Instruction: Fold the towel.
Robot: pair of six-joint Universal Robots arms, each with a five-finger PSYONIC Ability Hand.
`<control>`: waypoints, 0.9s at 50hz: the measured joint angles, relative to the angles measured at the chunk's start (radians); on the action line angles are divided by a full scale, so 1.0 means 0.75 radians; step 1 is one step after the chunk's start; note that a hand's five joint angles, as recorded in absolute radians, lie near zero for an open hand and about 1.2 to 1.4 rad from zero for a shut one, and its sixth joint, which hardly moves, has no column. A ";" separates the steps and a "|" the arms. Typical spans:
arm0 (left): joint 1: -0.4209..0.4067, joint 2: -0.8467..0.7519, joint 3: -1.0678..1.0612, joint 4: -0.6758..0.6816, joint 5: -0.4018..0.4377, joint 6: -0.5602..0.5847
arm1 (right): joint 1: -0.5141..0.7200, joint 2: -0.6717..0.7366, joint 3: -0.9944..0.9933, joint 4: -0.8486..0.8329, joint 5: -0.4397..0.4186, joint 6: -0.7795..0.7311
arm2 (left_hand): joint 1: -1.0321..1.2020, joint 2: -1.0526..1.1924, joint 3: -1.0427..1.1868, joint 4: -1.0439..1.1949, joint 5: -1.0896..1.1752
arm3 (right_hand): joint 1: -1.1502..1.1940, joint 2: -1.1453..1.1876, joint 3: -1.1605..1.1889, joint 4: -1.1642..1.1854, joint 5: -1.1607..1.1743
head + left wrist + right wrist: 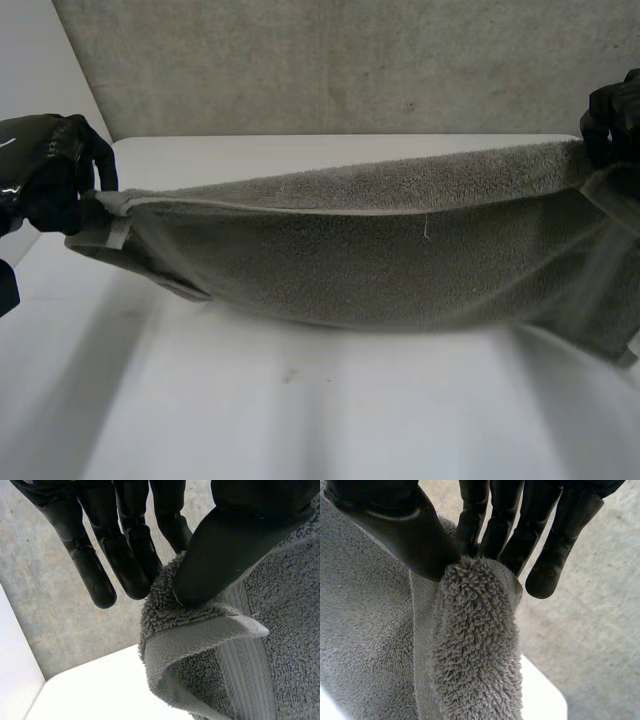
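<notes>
A grey towel (370, 250) hangs stretched between my two hands above the white table (300, 400), sagging in the middle. My left hand (55, 175) pinches its left end; in the left wrist view the thumb (220, 550) presses the towel's corner (200, 630) against the fingers (125, 560). My right hand (612, 120) holds the right end; in the right wrist view the thumb (400, 530) and fingers (510, 525) pinch a bunched corner of the towel (475, 640). The towel's lower fold hangs just above the table.
A grey concrete wall (330, 60) rises behind the table's far edge. The table's near part (300, 430) lies bare below the towel. The table's left edge (60, 260) runs beside my left hand.
</notes>
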 measured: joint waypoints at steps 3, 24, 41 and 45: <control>0.020 -0.036 0.009 -0.012 0.029 -0.015 | -0.003 0.061 -0.021 0.073 -0.002 -0.024 | 0.000 0.000 0.000 0.000 0.000 | 0.000 0.000 0.000 0.000 0.000; -0.196 -0.812 0.771 0.216 -0.201 -0.153 | 0.191 0.753 -0.438 -0.633 0.127 0.017 | 0.000 0.001 0.001 0.000 0.000 | 0.000 0.000 0.000 0.000 0.000; -0.166 -0.739 0.906 0.291 -0.376 -0.504 | 0.194 0.584 -0.360 -0.881 -0.001 0.427 | 0.000 0.001 0.001 0.001 0.001 | 0.001 0.000 0.053 0.000 0.000; -0.149 -0.724 0.668 0.299 -0.311 -0.482 | 0.186 0.625 -0.239 -0.714 -0.084 0.318 | 0.000 0.001 0.001 0.001 0.005 | 0.002 0.000 0.053 0.000 0.020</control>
